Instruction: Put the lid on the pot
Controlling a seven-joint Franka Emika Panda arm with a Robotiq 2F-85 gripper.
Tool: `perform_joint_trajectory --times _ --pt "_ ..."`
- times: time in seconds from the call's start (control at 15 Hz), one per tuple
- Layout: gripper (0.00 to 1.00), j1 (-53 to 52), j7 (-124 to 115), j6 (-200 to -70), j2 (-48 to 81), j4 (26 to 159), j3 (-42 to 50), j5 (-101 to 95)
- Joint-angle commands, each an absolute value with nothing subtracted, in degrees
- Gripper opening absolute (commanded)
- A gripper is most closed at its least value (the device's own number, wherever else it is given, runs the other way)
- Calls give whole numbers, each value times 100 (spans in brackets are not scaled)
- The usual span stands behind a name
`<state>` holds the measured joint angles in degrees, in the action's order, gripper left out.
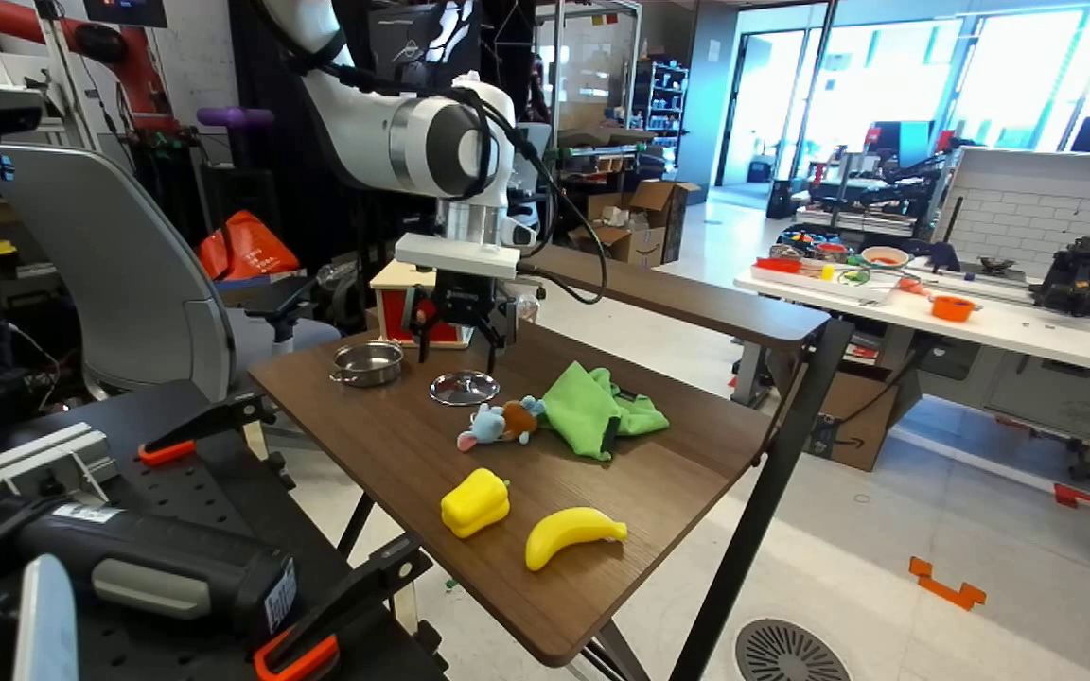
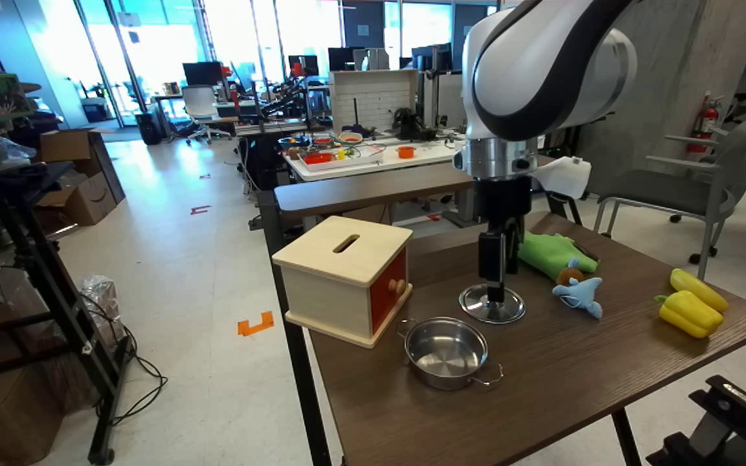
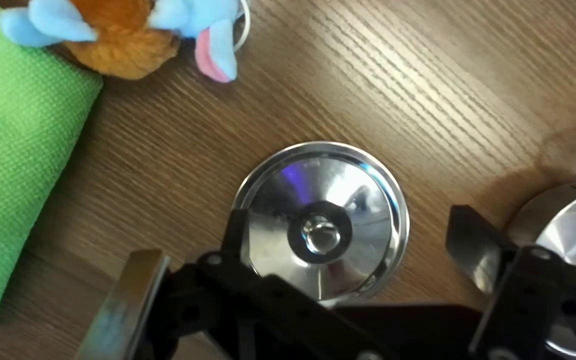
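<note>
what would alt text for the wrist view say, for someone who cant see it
An open end effector hovers over a round silvery lid lying on a brown table. Part of the pot shows at the right edge, with green cloth at the left and a blue-and-brown plush toy at the top left.

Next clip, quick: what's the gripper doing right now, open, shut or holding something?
Gripper: open, holding nothing, over the lid.
</note>
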<state>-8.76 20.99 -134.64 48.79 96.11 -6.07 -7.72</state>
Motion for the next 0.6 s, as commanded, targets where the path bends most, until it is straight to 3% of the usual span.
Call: perform_joint_trajectory --times 0.0,0.13,0.2,0.33,0.53 --pt "100 -962 1959 -13097 5277 9023 -611 -965" --pt "100 -992 1964 -13007 5419 8844 -616 -967" --pt "75 -1007 1965 -12948 5480 8762 -618 -969" --pt "68 -1029 1967 -12871 5595 8603 -610 -977" --pt "42 -1030 1969 -12796 5715 8418 -610 -968"
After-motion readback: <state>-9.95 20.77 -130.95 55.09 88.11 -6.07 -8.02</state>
